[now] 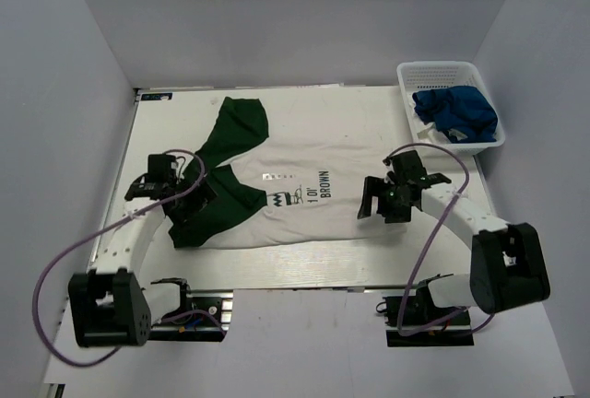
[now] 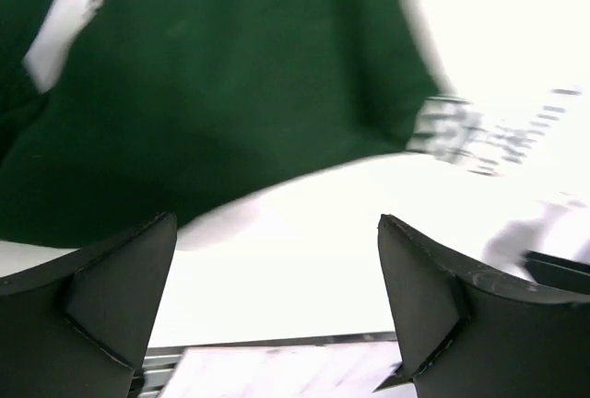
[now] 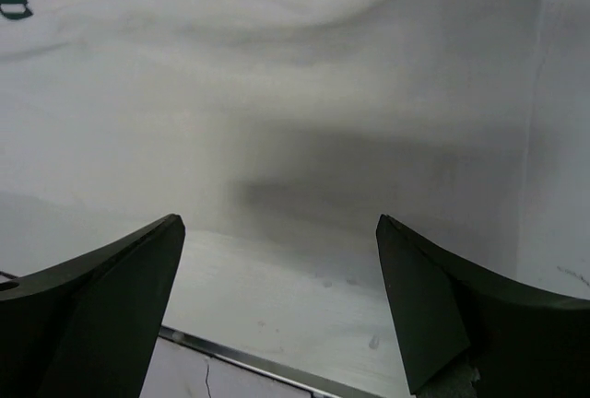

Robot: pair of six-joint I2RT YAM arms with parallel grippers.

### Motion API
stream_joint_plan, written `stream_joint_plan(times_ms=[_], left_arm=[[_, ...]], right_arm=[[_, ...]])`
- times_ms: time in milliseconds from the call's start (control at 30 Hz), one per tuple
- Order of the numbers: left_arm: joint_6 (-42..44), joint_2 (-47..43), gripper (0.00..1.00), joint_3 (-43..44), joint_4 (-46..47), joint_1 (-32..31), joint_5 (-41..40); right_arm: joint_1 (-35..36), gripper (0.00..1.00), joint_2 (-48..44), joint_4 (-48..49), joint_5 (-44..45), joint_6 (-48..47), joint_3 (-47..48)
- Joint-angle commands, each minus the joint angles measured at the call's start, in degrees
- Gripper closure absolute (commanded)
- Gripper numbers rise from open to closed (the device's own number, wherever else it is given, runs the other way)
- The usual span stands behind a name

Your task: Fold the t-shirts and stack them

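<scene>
A white t-shirt (image 1: 304, 154) with dark green sleeves lies spread flat on the table, its "BROWN" print (image 1: 323, 186) near the middle. My left gripper (image 1: 192, 201) hovers open over the near green sleeve (image 1: 226, 209). In the left wrist view that gripper (image 2: 277, 223) has mostly bare white table between its fingers, with the green sleeve (image 2: 212, 94) just beyond. My right gripper (image 1: 376, 203) stands open at the shirt's near right edge. The right wrist view shows this gripper (image 3: 279, 221) over bare table, with the white cloth (image 3: 295, 76) ahead. A royal blue t-shirt (image 1: 456, 112) lies crumpled in the basket.
A white mesh basket (image 1: 433, 68) stands at the far right corner of the table. The table's near edge (image 3: 258, 357) runs just below both grippers. White walls enclose the table on the left, back and right.
</scene>
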Motion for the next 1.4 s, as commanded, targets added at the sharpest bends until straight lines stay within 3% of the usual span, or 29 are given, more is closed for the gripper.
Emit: stream_joint_plan(times_ms=[0,200,500,667,933,1067,1367], left_arm=[[1.2,-5.2,0.00,5.1,-3.0,-0.4,3.4],[1.2,4.2,0.00,6.3,3.9,-1.5,9.5],[1.3,17.7,0.00,10.5,12.7,-6.8,10.2],[0.1,25.4,0.00,14.3,13.3,-8.9,8.8],[-1.1,31.1,0.00,18.1,16.2,-11.3,7.5],[-1.1,35.7,0.00,24.9,16.8,-11.3,5.8],[1.9,49.1,0.00,51.7,13.0,-10.7,3.2]], right_arm=[[0.4,0.10,-4.0,-5.4,0.5,-3.0,4.1],[0.2,0.10,-3.9,-0.7,-0.4,-1.9,6.2],[0.1,0.10,-3.4,-0.2,0.7,-0.6,3.7],[0.0,0.10,-1.3,-3.2,4.1,-0.6,5.3],[-0.3,0.10,0.1,-4.7,6.2,-1.5,7.6],[-0.5,0.10,-0.2,-5.3,7.8,-2.1,8.7],[-0.8,0.10,-2.7,-5.9,9.3,-1.8,9.7]])
